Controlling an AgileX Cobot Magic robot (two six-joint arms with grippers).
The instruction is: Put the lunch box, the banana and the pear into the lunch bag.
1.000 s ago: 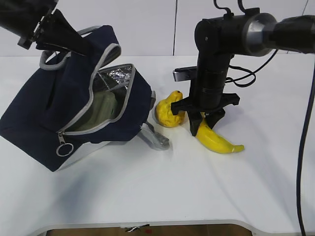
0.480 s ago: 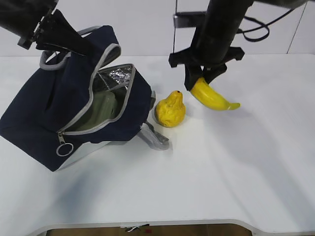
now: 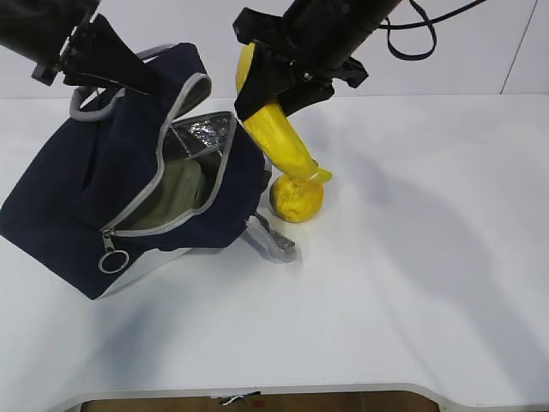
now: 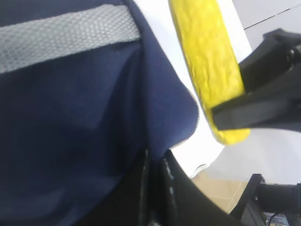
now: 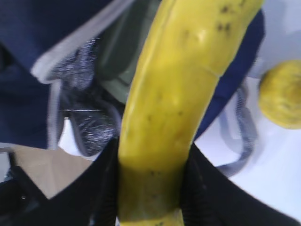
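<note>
The navy lunch bag [image 3: 77,206] lies tilted on the white table with its zipped mouth open and silver lining showing. Inside it sits the lunch box [image 3: 176,193], its sage-green lid visible. My left gripper [image 3: 141,81] is shut on the bag's top fabric [image 4: 94,117], next to a grey strap [image 4: 66,37]. My right gripper [image 3: 273,96] is shut on the banana [image 3: 287,146] and holds it in the air beside the bag's mouth, tip slanting down to the right. The pear [image 3: 297,199] rests on the table just right of the bag. In the right wrist view the banana [image 5: 178,94] fills the jaws above the lunch box [image 5: 127,61].
A grey strap handle [image 3: 273,240] trails from the bag onto the table in front of the pear. The table's front edge [image 3: 257,390] runs along the bottom of the exterior view. White tabletop [image 3: 429,240] stretches to the right.
My right gripper has lifted the banana off the table beside the pear and carried it up and left to the bag's mouth. The left gripper and the bag have not moved.
</note>
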